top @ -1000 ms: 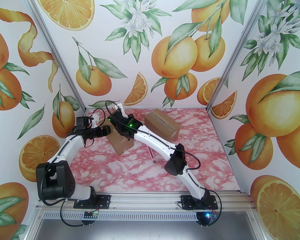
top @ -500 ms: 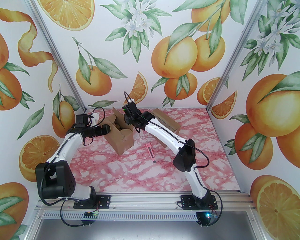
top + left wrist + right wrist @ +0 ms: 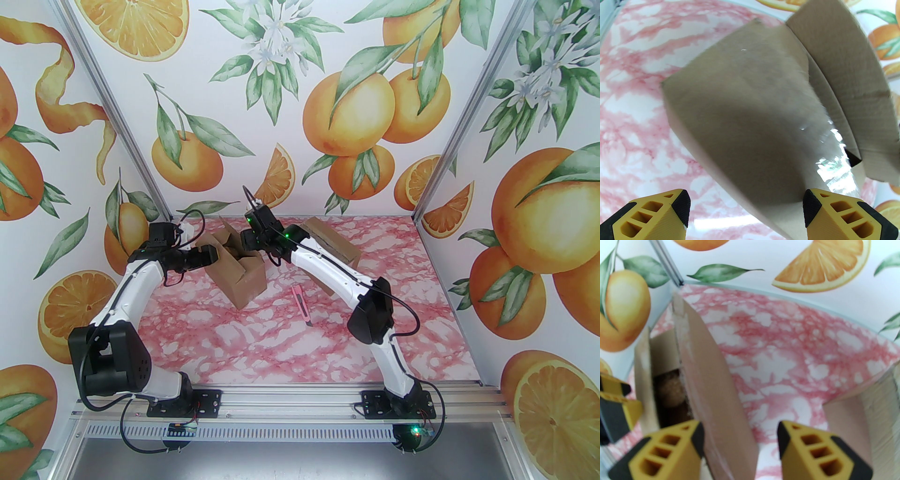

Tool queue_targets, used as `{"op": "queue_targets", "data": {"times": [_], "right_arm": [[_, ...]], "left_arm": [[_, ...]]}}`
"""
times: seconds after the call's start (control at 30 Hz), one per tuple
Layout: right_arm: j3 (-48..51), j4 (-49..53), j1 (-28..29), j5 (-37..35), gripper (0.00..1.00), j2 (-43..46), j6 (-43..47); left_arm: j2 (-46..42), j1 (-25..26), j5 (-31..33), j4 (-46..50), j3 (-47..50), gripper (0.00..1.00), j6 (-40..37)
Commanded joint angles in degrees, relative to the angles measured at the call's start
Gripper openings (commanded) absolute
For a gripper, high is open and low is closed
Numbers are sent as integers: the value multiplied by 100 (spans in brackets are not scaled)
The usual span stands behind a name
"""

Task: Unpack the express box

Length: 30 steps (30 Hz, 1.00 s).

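The express box (image 3: 243, 281), brown cardboard with clear tape, stands at the back left of the table with its top flaps raised. My left gripper (image 3: 213, 255) is open against its left side. In the left wrist view the taped box wall (image 3: 740, 121) sits just ahead of the spread fingers of the left gripper (image 3: 745, 204). My right gripper (image 3: 243, 243) hovers over the box's top. Its jaws are open around an upright flap (image 3: 712, 380), which lies close to the left finger (image 3: 670, 451). A brownish item (image 3: 670, 390) shows inside the box.
A second, closed cardboard box (image 3: 340, 246) sits behind the right arm, also seen as a box corner (image 3: 869, 418) in the right wrist view. A pink utility knife (image 3: 302, 305) lies on the marble-patterned table (image 3: 281, 347). Printed walls close in the back and sides.
The right arm swung back to the right, uncovering the raised flaps and the knife. Its jaws narrowed, then widened around the flap. The left arm barely shifted.
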<state>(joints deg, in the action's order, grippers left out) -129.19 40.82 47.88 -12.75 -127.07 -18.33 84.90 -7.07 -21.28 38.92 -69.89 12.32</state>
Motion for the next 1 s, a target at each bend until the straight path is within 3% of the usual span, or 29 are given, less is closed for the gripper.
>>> {"op": "queue_targets", "data": {"times": [0.0,0.4,0.7,0.97], "right_arm": [[209,-41,278,-559,62,141,906],[871,-841,277,-710,65,461,1165],[1484,-1347,222,2,63,702,1018],[2078,-1775,215,59,63,917,870]], "left_arm": [[-150,15,322,278,-294,83,492],[-511,545,1593,723,-863,85,1611],[6,1266,2496,1212,-1651,87,2150],[521,1754,3511,1720,-2253,88,2515]]}}
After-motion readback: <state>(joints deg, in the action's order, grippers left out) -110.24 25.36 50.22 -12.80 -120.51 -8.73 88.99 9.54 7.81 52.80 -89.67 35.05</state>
